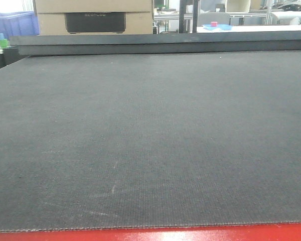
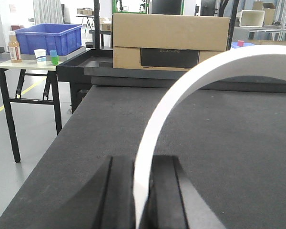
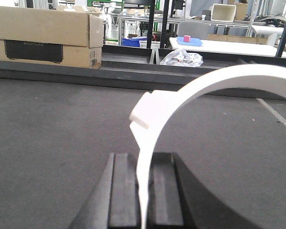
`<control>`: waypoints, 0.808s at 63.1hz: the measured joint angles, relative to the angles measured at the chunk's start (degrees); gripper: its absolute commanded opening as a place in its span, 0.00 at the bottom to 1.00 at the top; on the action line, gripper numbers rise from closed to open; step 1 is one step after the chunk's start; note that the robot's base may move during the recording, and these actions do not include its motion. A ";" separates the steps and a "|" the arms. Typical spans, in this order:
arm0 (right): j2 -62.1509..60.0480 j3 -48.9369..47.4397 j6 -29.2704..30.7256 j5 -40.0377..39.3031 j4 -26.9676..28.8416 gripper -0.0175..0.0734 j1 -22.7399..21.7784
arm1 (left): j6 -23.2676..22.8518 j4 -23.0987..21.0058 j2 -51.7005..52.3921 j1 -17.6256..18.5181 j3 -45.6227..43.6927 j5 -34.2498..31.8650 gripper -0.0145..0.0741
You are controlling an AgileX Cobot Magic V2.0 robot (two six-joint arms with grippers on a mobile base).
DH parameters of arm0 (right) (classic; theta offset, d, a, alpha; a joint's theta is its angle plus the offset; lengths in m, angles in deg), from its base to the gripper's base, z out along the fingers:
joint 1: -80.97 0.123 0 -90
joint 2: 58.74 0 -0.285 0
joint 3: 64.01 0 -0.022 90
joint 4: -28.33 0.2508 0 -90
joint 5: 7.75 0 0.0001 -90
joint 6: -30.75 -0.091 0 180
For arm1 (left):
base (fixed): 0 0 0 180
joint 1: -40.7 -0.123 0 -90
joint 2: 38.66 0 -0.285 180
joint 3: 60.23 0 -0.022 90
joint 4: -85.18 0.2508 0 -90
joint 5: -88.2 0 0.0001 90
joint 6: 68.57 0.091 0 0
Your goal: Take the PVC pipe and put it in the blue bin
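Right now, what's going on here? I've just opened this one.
Each hand is empty; the thin white curved piece is part of the hand. The left hand has a white arc, and the right hand has a stepped white arc. Both sit back at the black mat's near side; the front view shows no pipe and neither arm. The blue bin stands on a side table beyond the mat's left edge, away from both hands.

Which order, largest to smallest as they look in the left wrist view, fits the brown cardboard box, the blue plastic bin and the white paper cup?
1. brown cardboard box
2. blue plastic bin
3. white paper cup
This is apparent size only; box and bin may stand at unlike distances.
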 measured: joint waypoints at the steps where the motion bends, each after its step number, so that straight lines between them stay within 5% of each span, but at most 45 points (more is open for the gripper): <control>1: 0.00 0.00 0.00 -0.12 0.00 0.01 0.00 | 0.00 0.00 0.00 0.00 0.00 0.00 0.04; 51: 0.00 0.00 0.00 -0.12 0.00 0.01 0.00 | 0.00 0.00 0.00 0.00 0.00 0.00 0.04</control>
